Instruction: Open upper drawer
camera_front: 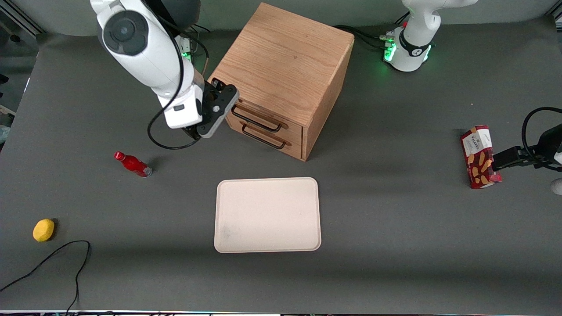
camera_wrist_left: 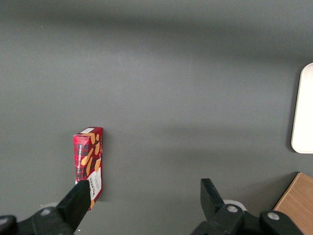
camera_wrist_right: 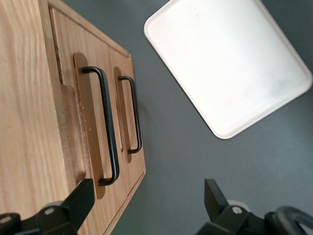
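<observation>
The oak cabinet (camera_front: pixel 285 66) stands at the middle of the table's rear part. Its upper drawer (camera_front: pixel 292 124) is shut, with a thin black bar handle (camera_front: pixel 257 119) across its light wood front. The lower drawer's handle (camera_front: pixel 263 137) sits just beneath it. My gripper (camera_front: pixel 215 115) hangs in front of the cabinet, at the working arm's end of the upper handle, well above table height. In the right wrist view the gripper (camera_wrist_right: pixel 146 192) is open and empty. One finger (camera_wrist_right: pixel 78 198) lies close to the end of the upper handle (camera_wrist_right: pixel 108 128) without touching it.
A cream tray (camera_front: pixel 268 215) lies nearer the front camera than the cabinet and shows in the right wrist view (camera_wrist_right: pixel 230 63). A red bottle (camera_front: pixel 133 164), a yellow object (camera_front: pixel 44 230) and a black cable (camera_front: pixel 66 263) lie toward the working arm's end. A red biscuit box (camera_front: pixel 479 156) lies toward the parked arm's end.
</observation>
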